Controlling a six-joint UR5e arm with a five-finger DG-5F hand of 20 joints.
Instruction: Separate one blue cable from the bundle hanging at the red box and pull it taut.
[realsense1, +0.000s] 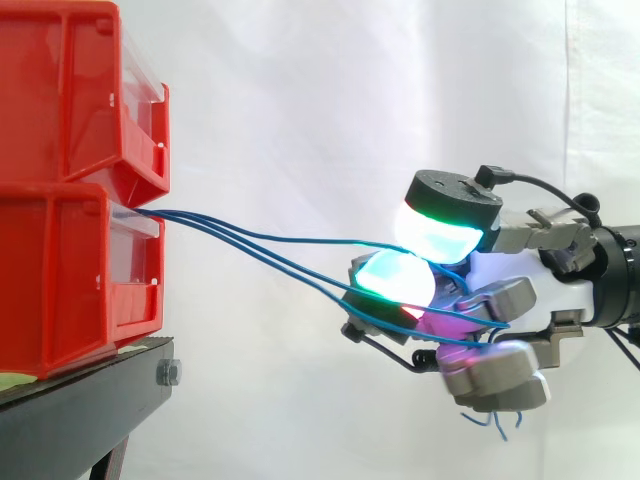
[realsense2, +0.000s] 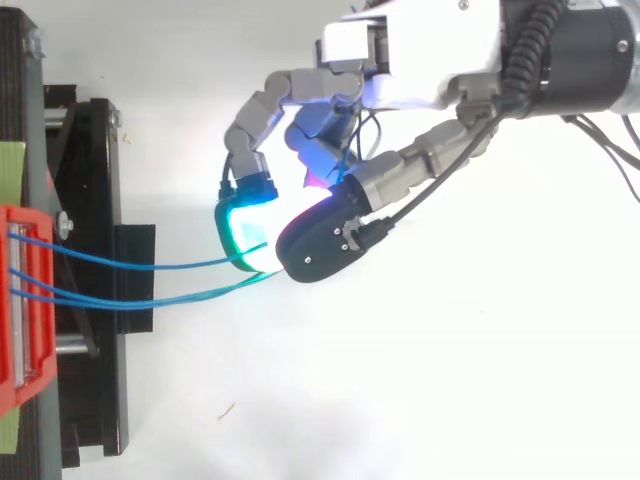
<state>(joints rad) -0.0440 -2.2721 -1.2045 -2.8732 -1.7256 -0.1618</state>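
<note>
The hand reaches out level, its fingers curled forward with thick pads glowing green and magenta, clamped around the thin blue cables. These smooth wires run in shallow, sagging curves from its fingertips to the lower glossy red plastic bin, well apart on a black stand. Their loose ends poke out beneath the palm.

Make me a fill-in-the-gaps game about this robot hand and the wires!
1. The cables are ____ in colour.
2. They come out of the ____ of the two bins.
3. The hand is shut on the ____.
4. The bins sit on a ____ stand.
Missing words: blue; lower; cables; black.
</note>
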